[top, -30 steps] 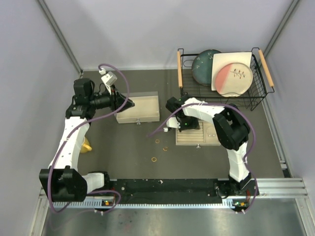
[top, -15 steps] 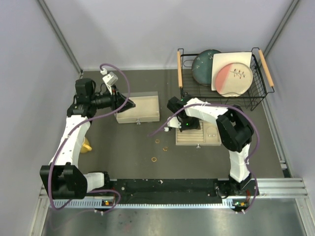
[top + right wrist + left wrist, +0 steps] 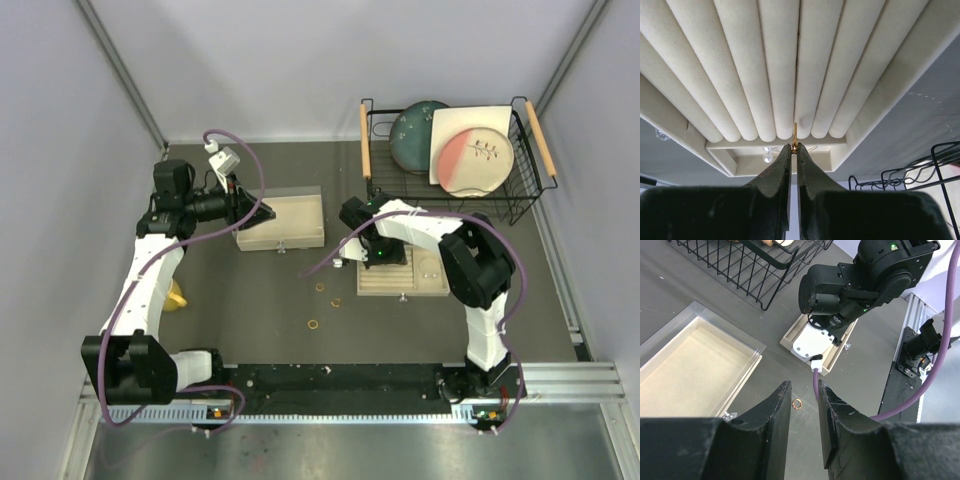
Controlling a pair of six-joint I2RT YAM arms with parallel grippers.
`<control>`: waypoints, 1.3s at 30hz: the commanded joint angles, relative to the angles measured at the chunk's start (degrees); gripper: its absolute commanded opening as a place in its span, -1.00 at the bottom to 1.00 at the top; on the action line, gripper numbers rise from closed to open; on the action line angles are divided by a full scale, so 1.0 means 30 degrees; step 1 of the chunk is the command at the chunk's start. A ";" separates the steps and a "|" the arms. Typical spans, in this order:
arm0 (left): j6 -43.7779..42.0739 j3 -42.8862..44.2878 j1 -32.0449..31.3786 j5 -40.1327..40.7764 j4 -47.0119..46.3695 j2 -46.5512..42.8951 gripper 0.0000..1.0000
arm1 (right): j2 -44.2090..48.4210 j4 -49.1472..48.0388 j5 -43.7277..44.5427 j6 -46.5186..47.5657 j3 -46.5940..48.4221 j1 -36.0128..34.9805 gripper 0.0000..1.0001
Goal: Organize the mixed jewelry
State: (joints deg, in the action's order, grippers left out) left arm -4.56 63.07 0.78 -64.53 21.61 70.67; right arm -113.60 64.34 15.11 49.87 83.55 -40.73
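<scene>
Where the left arm bends above the bench (image 3: pixel 250 310), a yellow cup (image 3: pixel 176 294) shows partly behind it at the far left. The left end effector (image 3: pixel 262 212) hangs over the back left part of a shallow beige box (image 3: pixel 290 222) with a clear rim. In the left wrist view its two fingers (image 3: pixel 777 410) stand a narrow gap apart with nothing between them. Three loose gold rings (image 3: pixel 320 287) lie on the bench between the box and the slotted tray (image 3: pixel 420 280), each apart from the others; one of them appears in the left wrist view just beyond the finger gap. The right end effector (image 3: pixel 368 256) points down near the middle of the slotted tray. In the right wrist view its fingertips (image 3: pixel 785 155) are pinched together on a thin gold ring (image 3: pixel 795 133), seen edge-on, which stands at the mouth of a groove between two padded rolls of the tray. At the far right a black wire basket (image 3: pixel 520 190) with wooden handles holds two plates (image 3: pixel 470 150), close behind the tray.
</scene>
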 commanded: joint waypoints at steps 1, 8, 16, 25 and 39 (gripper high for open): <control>-0.0327 -0.0134 0.0181 -0.0667 -0.0288 0.0055 -0.33 | -0.0160 -0.0059 -0.0496 -0.0128 0.0246 -0.0076 -1.00; -0.0414 -0.0193 0.0181 -0.0725 -0.0288 0.0231 -0.34 | -0.0569 -0.0439 -0.0585 -0.0069 -0.0017 -0.0105 -1.00; -0.0590 -0.0397 0.0356 -0.0872 -0.0288 0.0202 -0.33 | -0.1302 -0.0849 -0.0643 0.0019 -0.0017 -0.0076 -1.00; -0.0561 -0.0486 0.0386 -0.1018 -0.0258 0.0319 -0.34 | -0.0778 -0.0996 -0.0643 -0.0098 -0.0370 -0.0046 -0.91; -0.4278 -0.0456 0.0386 0.0035 0.2929 -0.0092 -0.33 | 0.2005 0.0818 -0.0262 -0.1182 0.2615 0.0041 -0.37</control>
State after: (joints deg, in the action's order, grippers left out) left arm -10.66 61.80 1.48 -64.66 25.58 71.53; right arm -114.02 63.94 14.72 48.34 85.67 -40.73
